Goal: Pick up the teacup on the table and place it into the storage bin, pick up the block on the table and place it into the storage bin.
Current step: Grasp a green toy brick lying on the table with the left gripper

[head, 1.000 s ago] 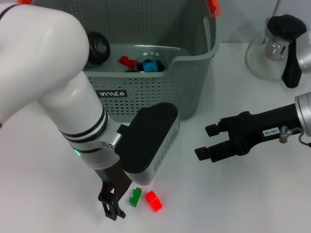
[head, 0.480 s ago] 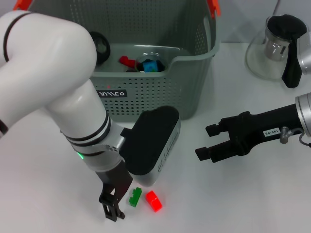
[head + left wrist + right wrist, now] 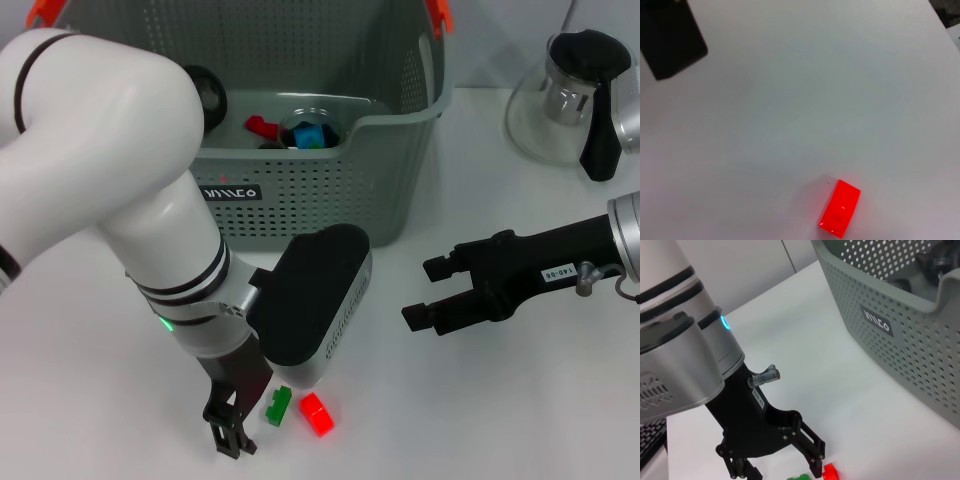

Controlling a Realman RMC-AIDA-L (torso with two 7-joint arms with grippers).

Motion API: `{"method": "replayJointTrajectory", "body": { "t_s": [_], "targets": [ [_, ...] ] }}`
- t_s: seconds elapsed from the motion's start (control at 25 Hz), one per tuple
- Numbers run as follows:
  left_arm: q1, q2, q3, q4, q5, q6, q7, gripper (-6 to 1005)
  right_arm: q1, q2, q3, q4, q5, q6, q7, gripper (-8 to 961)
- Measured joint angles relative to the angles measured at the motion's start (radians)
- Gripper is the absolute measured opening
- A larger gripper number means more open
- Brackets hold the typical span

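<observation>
A small green block (image 3: 278, 405) and a red block (image 3: 316, 413) lie side by side near the table's front edge. My left gripper (image 3: 250, 425) is low over them and open. In the right wrist view its fingers (image 3: 813, 456) straddle the green block (image 3: 800, 477), with the red block (image 3: 830, 471) just outside one finger. The left wrist view shows only the red block (image 3: 840, 207). The grey perforated storage bin (image 3: 400, 150) stands behind. It holds a round shiny vessel (image 3: 312, 122) with a blue piece in it; I cannot tell if that is the teacup. My right gripper (image 3: 428, 292) hovers open at mid-right.
A glass teapot with a black handle (image 3: 570, 95) stands at the back right. A red piece (image 3: 262, 127) and a black round object (image 3: 205, 95) also lie in the bin. My bulky left arm (image 3: 120, 180) hides the bin's left part and the table beside it.
My left arm's upper part has swung slightly right and the wrist has sunk a little toward the green block. The blocks and the right arm have not moved.
</observation>
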Motion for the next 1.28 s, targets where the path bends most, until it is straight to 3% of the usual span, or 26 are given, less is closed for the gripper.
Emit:
{"method": "replayJointTrajectory", "body": {
  "t_s": [0.32, 0.52, 1.28],
  "targets": [
    [0.000, 0.000, 0.003, -0.008, 0.000, -0.009, -0.001, 911, -0.001, 0.000, 0.000, 0.000, 0.000, 0.000, -0.002, 912],
    [0.000, -0.001, 0.011, -0.009, -0.001, -0.022, -0.006, 729, -0.002, 0.000, 0.000, 0.000, 0.000, 0.000, -0.006, 912],
    [-0.010, -0.003, 0.067, -0.025, 0.003, -0.094, -0.090, 578, -0.006, -0.001, 0.000, 0.001, 0.000, 0.006, -0.013, 912]
  ]
}}
